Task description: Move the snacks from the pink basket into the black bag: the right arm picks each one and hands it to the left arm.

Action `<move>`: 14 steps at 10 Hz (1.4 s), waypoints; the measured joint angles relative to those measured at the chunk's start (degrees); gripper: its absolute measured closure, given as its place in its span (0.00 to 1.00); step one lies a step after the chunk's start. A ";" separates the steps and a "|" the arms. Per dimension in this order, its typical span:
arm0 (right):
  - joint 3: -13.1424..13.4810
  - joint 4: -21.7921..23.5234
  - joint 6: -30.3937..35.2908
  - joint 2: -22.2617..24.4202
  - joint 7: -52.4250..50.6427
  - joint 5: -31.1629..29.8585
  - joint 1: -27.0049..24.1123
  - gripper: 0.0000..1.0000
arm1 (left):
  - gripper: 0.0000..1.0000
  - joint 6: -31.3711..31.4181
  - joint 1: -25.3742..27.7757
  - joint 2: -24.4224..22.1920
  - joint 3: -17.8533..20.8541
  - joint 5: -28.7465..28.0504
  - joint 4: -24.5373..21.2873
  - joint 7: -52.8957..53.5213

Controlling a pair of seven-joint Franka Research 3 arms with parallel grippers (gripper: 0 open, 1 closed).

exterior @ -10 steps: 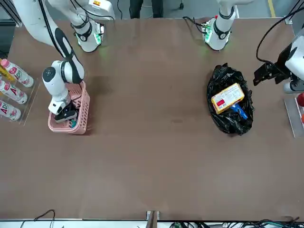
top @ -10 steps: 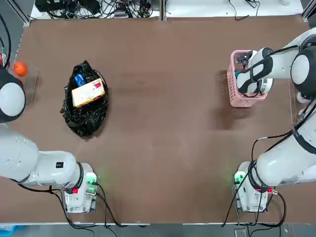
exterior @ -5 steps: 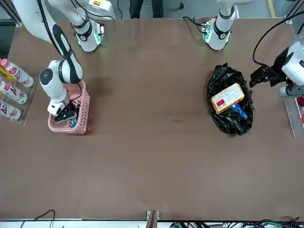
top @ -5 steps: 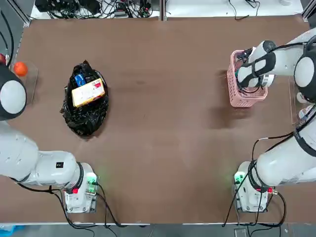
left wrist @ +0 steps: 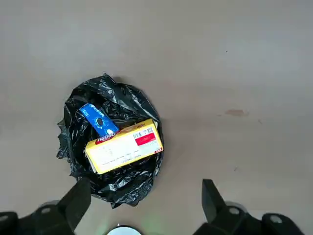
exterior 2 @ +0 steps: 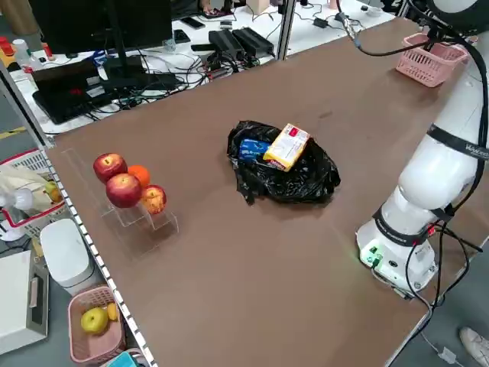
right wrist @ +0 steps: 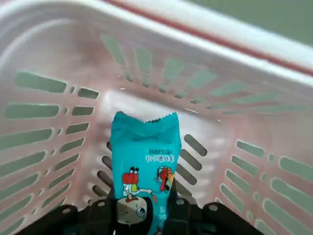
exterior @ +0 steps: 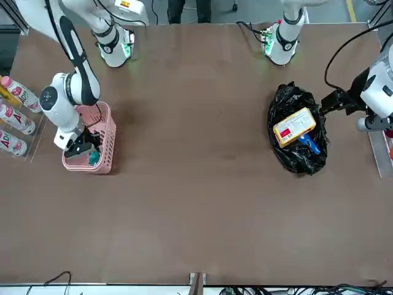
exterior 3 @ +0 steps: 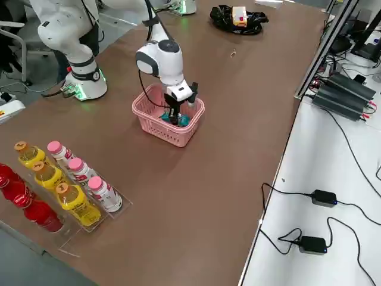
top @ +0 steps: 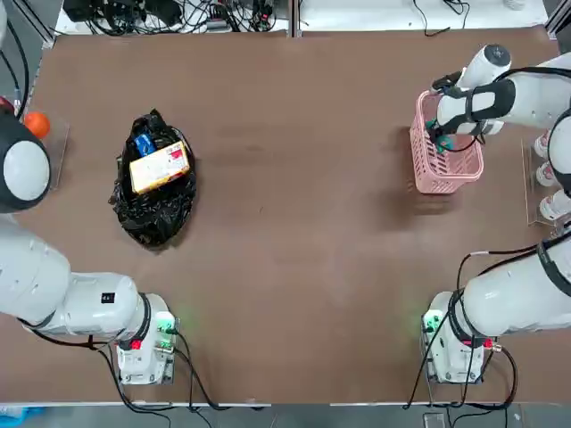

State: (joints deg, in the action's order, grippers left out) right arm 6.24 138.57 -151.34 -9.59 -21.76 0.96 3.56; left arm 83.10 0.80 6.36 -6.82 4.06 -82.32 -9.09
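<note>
Right gripper (right wrist: pixel 142 215) clamps the lower end of a teal snack (right wrist: pixel 145 164) inside the pink basket (top: pixel 428 169). The packet looks light, soft and crinkly, best pinched across its flat faces. Left gripper (left wrist: pixel 142 203) hangs spread above the black bag (top: pixel 153 214).

Bare table (top: pixel 303 205) lies open between basket (top: pixel 443 172) and bag (top: pixel 153 205); a bottle rack (exterior: pixel 15 117) flanks the basket, fruit (exterior 2: pixel 126 183) the bag.

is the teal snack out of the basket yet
Not yet. The right hand is shut on the teal snack, but the basket walls surround it in the wrist view, and the side view shows it inside the rim.
</note>
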 joint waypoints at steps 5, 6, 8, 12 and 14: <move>0.00 -12.30 23.43 2.24 -0.02 0.00 0.00 0.62 | 0.00 2.63 -0.11 0.68 -0.08 3.06 0.00 0.32; 0.00 -14.16 26.01 2.24 -0.02 0.00 0.00 0.62 | 0.00 2.83 -0.12 0.87 -0.08 3.19 0.00 0.27; -0.06 -17.52 30.82 2.23 -0.02 0.01 0.00 0.62 | 0.00 2.93 -0.14 1.17 -0.11 3.27 0.00 0.21; -0.55 -22.45 38.40 2.24 0.04 7.28 0.81 0.62 | 0.00 2.84 -0.95 1.79 -0.55 3.44 -0.15 0.19; -0.85 -23.90 39.95 2.22 0.16 9.73 4.05 0.62 | 0.00 2.84 -1.70 2.78 -0.93 4.01 -0.30 -0.19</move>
State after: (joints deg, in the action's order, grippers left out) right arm 5.39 114.66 -111.38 -7.37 -21.60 10.68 7.62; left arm 85.93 -0.90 9.15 -7.75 8.07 -82.62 -9.28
